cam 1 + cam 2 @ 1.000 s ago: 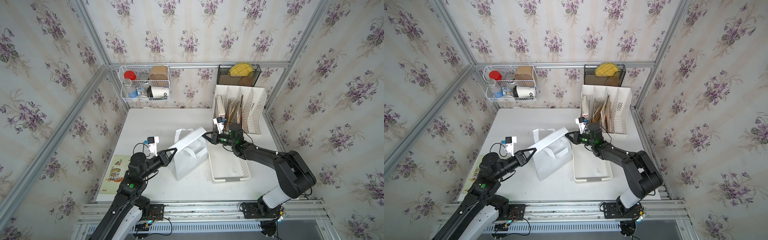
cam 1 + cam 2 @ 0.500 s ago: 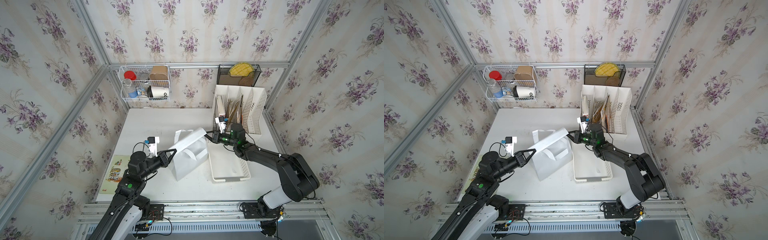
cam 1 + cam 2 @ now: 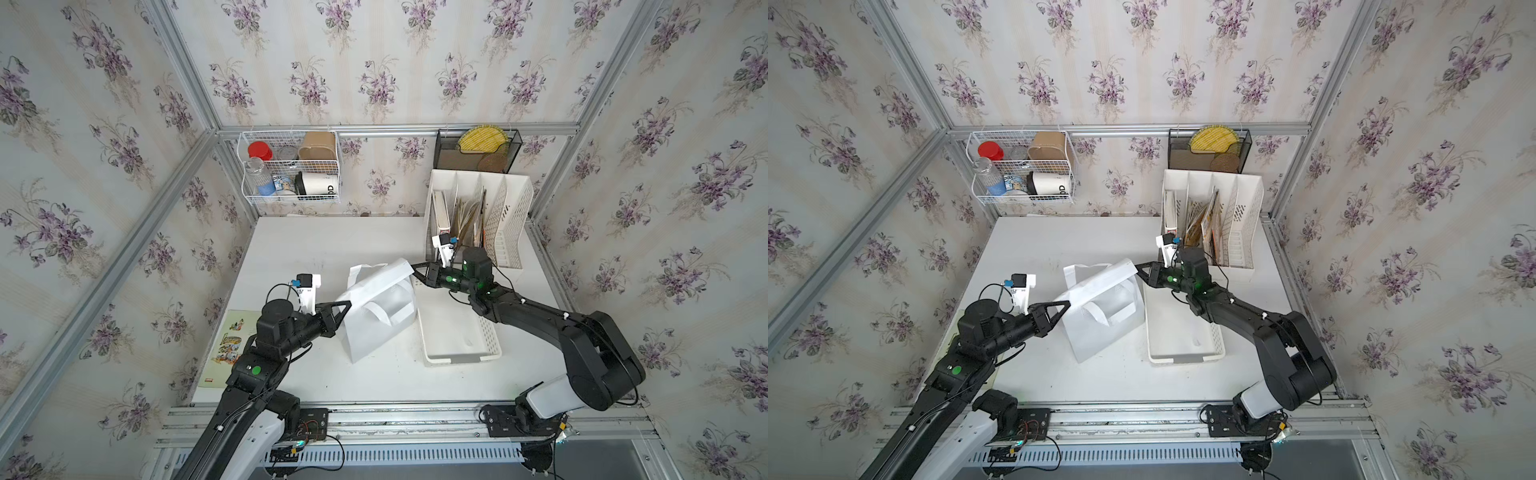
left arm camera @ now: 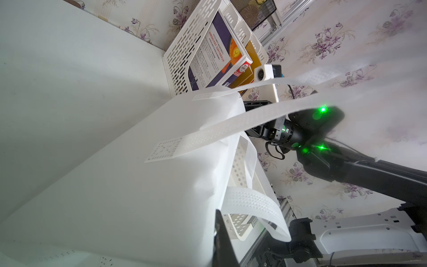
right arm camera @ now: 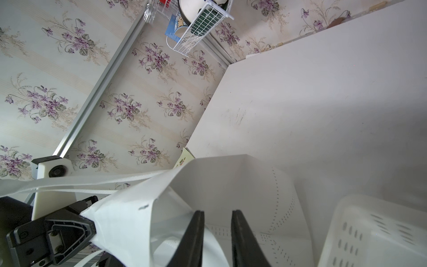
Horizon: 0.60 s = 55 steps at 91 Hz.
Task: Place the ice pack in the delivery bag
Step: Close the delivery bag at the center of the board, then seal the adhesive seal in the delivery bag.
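The delivery bag (image 3: 374,328) (image 3: 1100,328) is a white fabric tote with strap handles. It stands tilted in the middle of the table, its mouth towards the right arm. My left gripper (image 3: 343,306) (image 3: 1064,305) is shut on the bag's rim at its left corner, which also shows in the right wrist view (image 5: 90,222). My right gripper (image 3: 415,270) (image 3: 1139,268) (image 5: 216,211) sits at the opposite end of the rim. Its jaws stand a little apart with nothing between them, and the bag's inner wall (image 5: 231,180) lies beyond. The ice pack is out of view.
A white perforated basket (image 3: 457,332) (image 5: 369,231) lies right of the bag, under the right arm. A white file organizer (image 3: 478,216) stands at the back right. A wire basket (image 3: 291,166) and a black mesh holder (image 3: 478,149) hang on the back wall. A booklet (image 3: 228,345) lies at the table's left edge.
My right gripper's jaws have parted a little at the bag's rim. The left gripper and the bag have stayed where they were.
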Each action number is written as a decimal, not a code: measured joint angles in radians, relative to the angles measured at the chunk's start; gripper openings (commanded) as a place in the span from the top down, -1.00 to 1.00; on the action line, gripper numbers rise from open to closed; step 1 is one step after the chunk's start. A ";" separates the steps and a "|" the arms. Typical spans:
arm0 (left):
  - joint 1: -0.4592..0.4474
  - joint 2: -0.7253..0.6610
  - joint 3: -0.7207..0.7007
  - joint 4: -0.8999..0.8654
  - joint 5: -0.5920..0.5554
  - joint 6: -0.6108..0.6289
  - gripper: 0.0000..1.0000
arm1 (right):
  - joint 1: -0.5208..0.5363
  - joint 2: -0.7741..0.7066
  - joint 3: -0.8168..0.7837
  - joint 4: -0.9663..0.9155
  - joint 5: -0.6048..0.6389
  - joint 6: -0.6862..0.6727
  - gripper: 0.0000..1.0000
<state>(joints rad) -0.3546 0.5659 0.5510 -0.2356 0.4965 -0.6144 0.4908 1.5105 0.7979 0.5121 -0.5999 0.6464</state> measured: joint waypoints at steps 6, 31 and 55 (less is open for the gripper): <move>0.000 0.002 0.006 -0.014 -0.008 0.011 1.00 | 0.000 -0.018 -0.002 -0.016 0.008 -0.004 0.35; 0.000 0.003 0.017 -0.051 -0.032 0.037 1.00 | 0.000 -0.138 -0.022 -0.110 0.043 -0.072 0.02; 0.000 0.002 0.018 -0.057 -0.037 0.037 1.00 | -0.019 -0.255 -0.071 -0.179 0.072 -0.126 -0.50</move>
<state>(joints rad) -0.3546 0.5674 0.5694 -0.2928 0.4599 -0.5770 0.4713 1.2556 0.7273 0.3328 -0.5278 0.5209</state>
